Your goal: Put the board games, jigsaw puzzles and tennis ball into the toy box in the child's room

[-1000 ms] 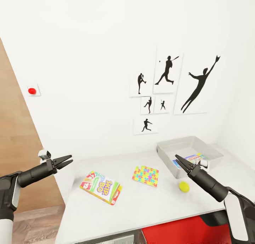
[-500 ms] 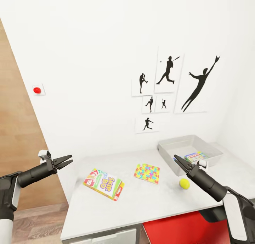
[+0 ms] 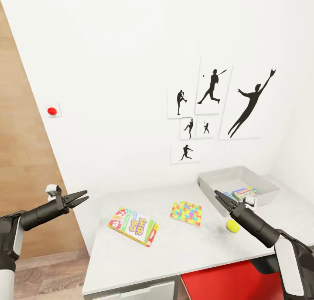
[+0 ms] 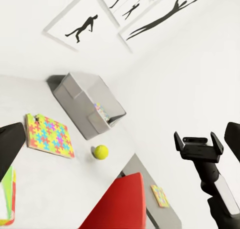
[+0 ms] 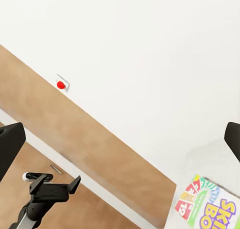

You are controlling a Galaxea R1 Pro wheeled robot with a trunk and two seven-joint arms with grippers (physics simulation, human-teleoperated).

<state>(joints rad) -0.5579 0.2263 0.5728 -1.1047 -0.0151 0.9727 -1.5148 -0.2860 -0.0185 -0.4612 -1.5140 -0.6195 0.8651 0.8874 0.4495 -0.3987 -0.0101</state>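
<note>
We begin at our right gripper (image 3: 220, 199), which hangs above the right part of the white table (image 3: 183, 252) with its two fingers parted and nothing between them. The yellow tennis ball (image 3: 232, 226) lies on the table just beside and below this gripper, partly hidden by the right forearm, and the grey toy box (image 3: 208, 187) stands just behind the fingertips, toward the wall. In our judgement this is the relation that decides the coming move: the ball is much nearer to the right arm than to the left, and the box is near to it, so a short lowering, a lift and a small carry toward the wall should be enough. Our left gripper (image 3: 77, 198) is also parted and empty; it hovers off the left edge of the table, in front of the wooden panel (image 3: 26, 160). The Skip-Bo board game (image 3: 133, 225) lies flat nearest to it, its long axis running diagonally across the table. Between this game and the ball lies one jigsaw puzzle (image 3: 186, 213), flat too. On the bare table we count one ball, one board game and two puzzles. Inside the box we see colourful flat items (image 3: 244, 192), but we cannot tell how many they are. The wall behind carries six silhouette pictures (image 3: 213, 90).
</note>
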